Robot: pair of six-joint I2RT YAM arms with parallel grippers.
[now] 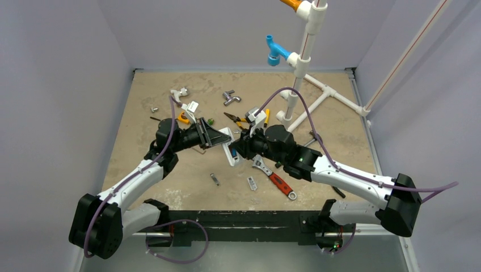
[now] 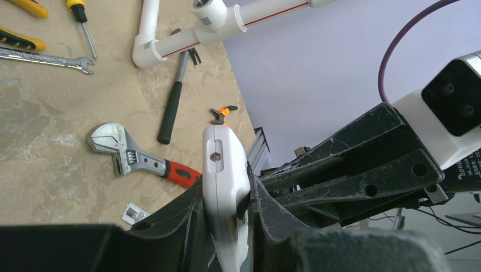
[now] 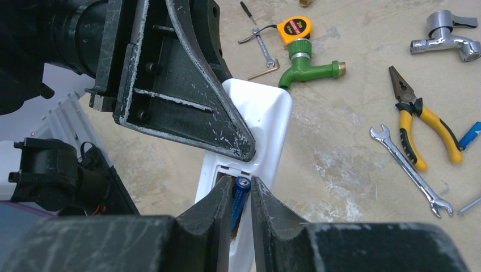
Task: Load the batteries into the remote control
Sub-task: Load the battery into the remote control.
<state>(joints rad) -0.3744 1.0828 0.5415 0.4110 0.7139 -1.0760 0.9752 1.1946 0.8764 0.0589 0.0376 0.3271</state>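
One tan table (image 1: 187, 187) fills the top view, and one white pipe frame (image 1: 307, 39) stands at its upper right. Two arms meet at the centre of that frame.

The left gripper (image 2: 227, 194) is closed tight on the one remote control (image 2: 223, 158). It holds the remote edge-on above the table, at the centre of the left wrist view, where its black fingers cover the remote's lower part.

The right gripper (image 3: 241, 190) faces it, jaws drawn to a slim gap with one blue battery (image 3: 238, 204) pinched between them. The battery sits at the open recess in the remote's back, bottom centre of the right wrist view. A black finger of the left gripper lies just above that recess.

- **Just lower right of the grippers:** one red-handled wrench (image 1: 281, 184).
- **Upper middle of the left wrist view:** one black hammer (image 2: 173, 102).
- **Right wrist view:**
  - one pair of yellow pliers (image 3: 422, 122) at the right
  - two spanners, a larger (image 3: 408, 170) at the right and a smaller (image 3: 262, 46) at the top
  - one green tap (image 3: 309, 63)
  - one chrome tap (image 3: 448, 39)
  - one yellow tape measure (image 3: 295, 27)

A blue cylinder (image 3: 471, 136) is cut off by the right edge of that view. I cannot tell whether it is a second cell.
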